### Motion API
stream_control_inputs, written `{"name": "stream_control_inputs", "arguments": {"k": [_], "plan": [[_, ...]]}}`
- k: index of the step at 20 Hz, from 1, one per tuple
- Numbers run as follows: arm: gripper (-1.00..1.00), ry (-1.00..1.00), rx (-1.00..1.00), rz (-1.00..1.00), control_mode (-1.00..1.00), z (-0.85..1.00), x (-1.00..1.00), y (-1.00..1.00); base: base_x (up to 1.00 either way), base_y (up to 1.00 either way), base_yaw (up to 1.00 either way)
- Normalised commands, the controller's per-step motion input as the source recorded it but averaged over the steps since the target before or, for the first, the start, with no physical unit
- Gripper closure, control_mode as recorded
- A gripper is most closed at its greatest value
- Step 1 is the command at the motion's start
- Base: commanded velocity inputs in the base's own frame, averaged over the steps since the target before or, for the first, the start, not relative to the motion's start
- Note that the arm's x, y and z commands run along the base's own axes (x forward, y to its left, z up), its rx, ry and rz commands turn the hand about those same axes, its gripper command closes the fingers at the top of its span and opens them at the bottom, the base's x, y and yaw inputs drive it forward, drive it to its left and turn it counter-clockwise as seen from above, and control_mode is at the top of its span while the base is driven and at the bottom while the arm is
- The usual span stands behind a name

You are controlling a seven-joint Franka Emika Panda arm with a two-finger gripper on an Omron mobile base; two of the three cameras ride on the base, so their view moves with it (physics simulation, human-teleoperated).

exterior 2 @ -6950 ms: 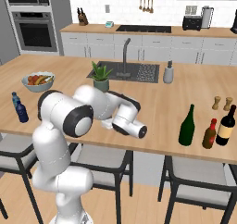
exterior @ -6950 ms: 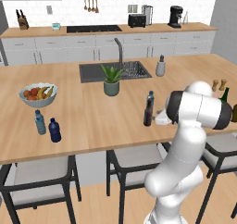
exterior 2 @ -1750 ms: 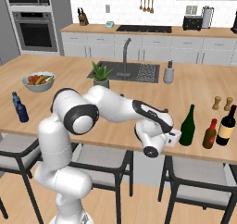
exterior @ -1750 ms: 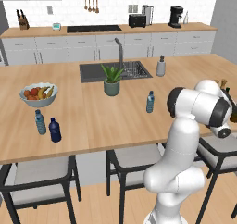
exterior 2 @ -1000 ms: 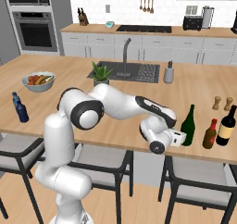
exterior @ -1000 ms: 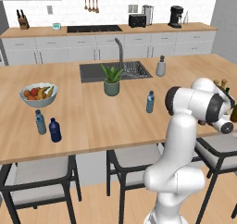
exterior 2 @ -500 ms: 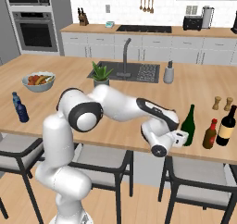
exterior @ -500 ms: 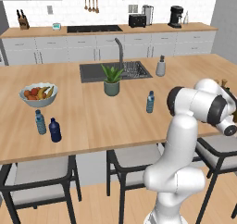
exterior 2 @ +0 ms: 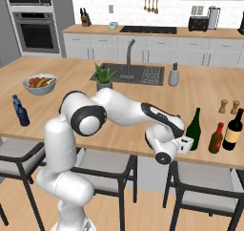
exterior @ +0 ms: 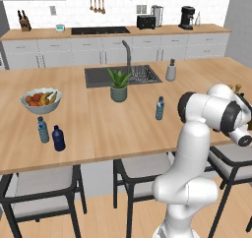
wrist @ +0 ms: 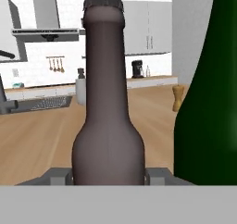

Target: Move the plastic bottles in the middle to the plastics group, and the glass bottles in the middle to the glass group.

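Right now my pincer [wrist: 109, 174] is pinching the slim dark brown bottle [wrist: 107, 126] low on its body, one fingertip [wrist: 58, 176] tight against each side. The bottle stands upright with its crown cap on. At 3 o'clock from it in the hand view, just beside it, is the tall green wine bottle [wrist: 208, 126]. I see no label on either.

In the right base view the pincer [exterior 2: 185, 144] sits at 8 o'clock from the green bottle [exterior 2: 194, 126], at the near edge of the surface [exterior 2: 200, 89]. I cannot make out the brown bottle itself from there. At 3 o'clock from the green bottle I count two more: a small brown bottle with a red cap [exterior 2: 217, 138] and a dark bottle with a pale label [exterior 2: 233, 130], whose writing is too small to read. At 12 o'clock from those stand two wooden shakers [exterior 2: 223, 106].

In the left base view I count three small bottles. One pale-blue water bottle [exterior: 160, 108] stands alone mid-surface. Well apart, at 9 o'clock from it, are a second pale-blue bottle [exterior: 43, 130] and one navy bottle [exterior: 58, 138], side by side. One fruit bowl [exterior: 41, 100] sits at 12 o'clock from that pair.
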Motion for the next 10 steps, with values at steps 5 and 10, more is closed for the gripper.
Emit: {"name": "stream_control_inputs", "arguments": {"k": [5, 10], "plan": [[1.00, 0.00, -0.04, 0.00, -1.00, -0.14, 0.00, 0.07, 0.00, 0.00, 0.00], [1.00, -0.08, -0.03, 0.00, -1.00, 0.00, 0.00, 0.02, 0.00, 0.00, 0.00]]}}
